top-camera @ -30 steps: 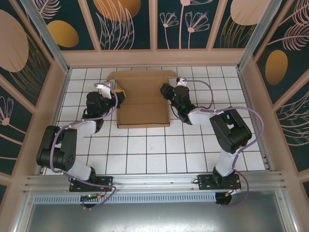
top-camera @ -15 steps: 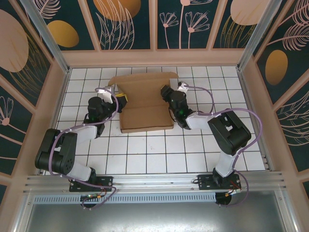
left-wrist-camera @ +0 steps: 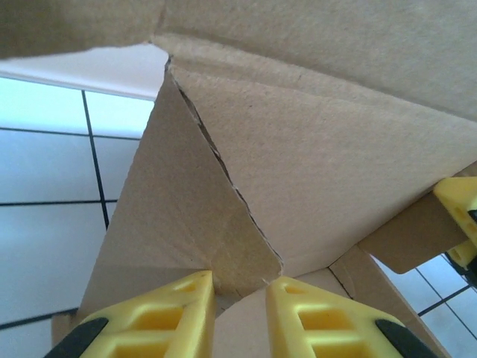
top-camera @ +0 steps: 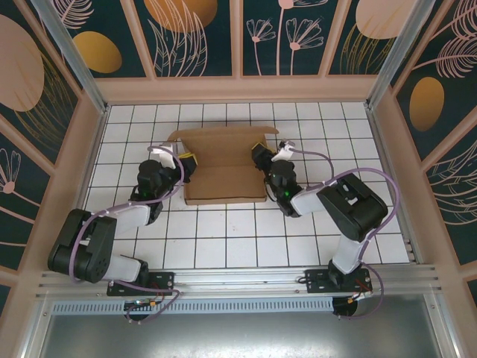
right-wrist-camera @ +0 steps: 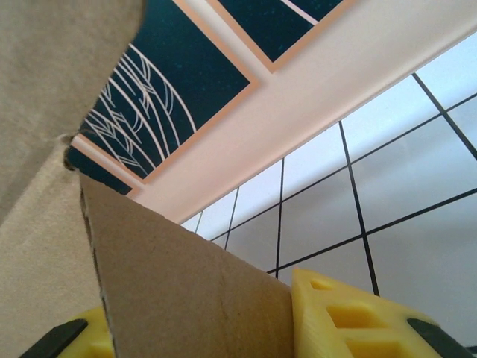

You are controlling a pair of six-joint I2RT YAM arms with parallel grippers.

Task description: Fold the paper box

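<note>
A: Where is the paper box (top-camera: pixel 223 168), and how far is the folding?

B: It lies on the white tiled table (top-camera: pixel 223 231), in the far middle part, between the two arms. I judge the work is about at the half. The bottom panel lies flat. The side flaps at the left and right edges stand up, and a wide panel at the far side is open. The lid is not yet closed and nothing looks tucked in.

A: And the grippers?

B: The right gripper (top-camera: pixel 258 154) is at the right edge of the box. In its wrist view a cardboard flap fills the gap between the yellow fingers (right-wrist-camera: pixel 350 317), so it holds this flap. The left gripper (top-camera: pixel 186 160) is at the left edge. Its fingers (left-wrist-camera: pixel 160 317) are narrow, and a flap edge goes down between them, but I cannot tell if they really press it.

A: What is left?

B: I think setting the side walls firm, then bringing the far panel over and tucking it in.
</note>
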